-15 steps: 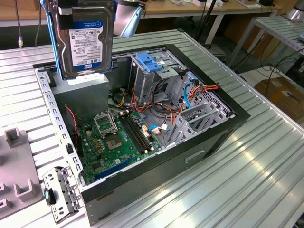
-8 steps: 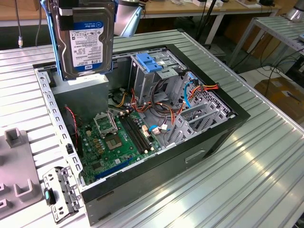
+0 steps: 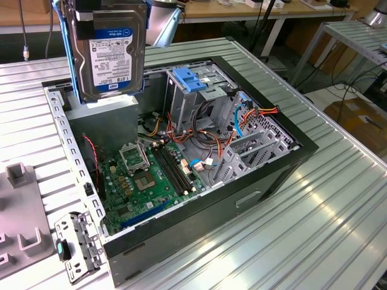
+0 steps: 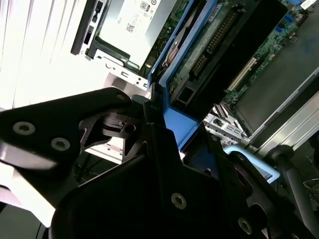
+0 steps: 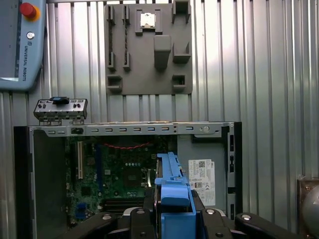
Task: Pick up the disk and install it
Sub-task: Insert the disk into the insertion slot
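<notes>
Holding 1 disk [image 3: 112,51] up | 1 end effector [image 5: 173,209] clenched on disk | over 1 open PC case [image 3: 254,193]

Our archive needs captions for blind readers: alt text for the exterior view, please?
The disk hangs upright, label toward the camera, above the open computer case at the exterior view's left. Inside lie a green motherboard and a blue-latched drive cage.

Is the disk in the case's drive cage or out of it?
Out. The gripper holds the disk on edge above the open case, apart from the drive cage.
</notes>
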Robot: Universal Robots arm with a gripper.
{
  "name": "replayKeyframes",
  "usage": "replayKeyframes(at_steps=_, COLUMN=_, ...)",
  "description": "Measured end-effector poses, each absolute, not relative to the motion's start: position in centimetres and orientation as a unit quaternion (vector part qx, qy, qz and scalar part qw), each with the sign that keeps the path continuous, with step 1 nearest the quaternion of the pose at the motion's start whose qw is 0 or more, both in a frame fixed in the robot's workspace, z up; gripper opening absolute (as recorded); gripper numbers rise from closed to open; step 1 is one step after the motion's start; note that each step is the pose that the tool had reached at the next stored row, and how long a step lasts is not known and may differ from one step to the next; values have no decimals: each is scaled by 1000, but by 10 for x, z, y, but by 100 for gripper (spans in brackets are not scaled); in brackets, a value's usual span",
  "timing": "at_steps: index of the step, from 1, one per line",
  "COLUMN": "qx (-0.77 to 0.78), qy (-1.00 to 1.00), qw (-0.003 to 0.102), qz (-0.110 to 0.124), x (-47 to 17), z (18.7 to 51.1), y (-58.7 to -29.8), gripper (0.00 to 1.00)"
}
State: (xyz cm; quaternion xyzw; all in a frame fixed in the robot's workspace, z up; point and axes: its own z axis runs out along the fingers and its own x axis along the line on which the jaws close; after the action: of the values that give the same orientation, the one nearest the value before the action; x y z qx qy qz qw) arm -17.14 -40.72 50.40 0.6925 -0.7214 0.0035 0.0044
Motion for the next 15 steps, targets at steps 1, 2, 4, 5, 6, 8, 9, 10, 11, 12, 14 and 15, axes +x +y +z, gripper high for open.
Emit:
replayKeyframes(at_steps=1, qx=692, qy=-721, qw=4, qz=3, x=-171, z=504, y=-407, gripper=37)
replayKeyframes(at_steps=2, qx=693, qy=-721, qw=4, qz=3, x=-171, z=504, y=-408, gripper=37)
replayKeyframes(at_steps=4, qx=692, qy=-721, qw=4, qz=3, x=-171, z=504, y=-408, gripper=37)
replayKeyframes(at_steps=5, qx=693, qy=-721, qw=4, qz=3, x=-171, z=504, y=-409, gripper=37)
replayKeyframes(at_steps=6, qx=693, qy=-721, qw=4, qz=3, x=-171, z=504, y=-409, gripper=37)
replayKeyframes(at_steps=8, qx=692, qy=-721, qw=4, qz=3, x=-171, z=504, y=-410, gripper=37)
replayKeyframes(at_steps=9, qx=692, qy=-721, qw=4, qz=3, x=-171, z=504, y=-410, gripper=37)
replayKeyframes(at_steps=10, qx=693, qy=-721, qw=4, qz=4, x=-171, z=504, y=-410, gripper=37)
replayKeyframes(at_steps=11, qx=693, qy=-721, qw=4, qz=3, x=-171, z=504, y=-410, gripper=37)
replayKeyframes(at_steps=12, qx=693, qy=-721, qw=4, qz=4, x=-171, z=504, y=-411, gripper=37)
replayKeyframes(at_steps=14, qx=692, qy=-721, qw=4, qz=4, x=-171, z=504, y=-411, gripper=37)
replayKeyframes(at_steps=15, qx=692, qy=-721, qw=4, qz=4, x=-171, z=504, y=-411, gripper=37)
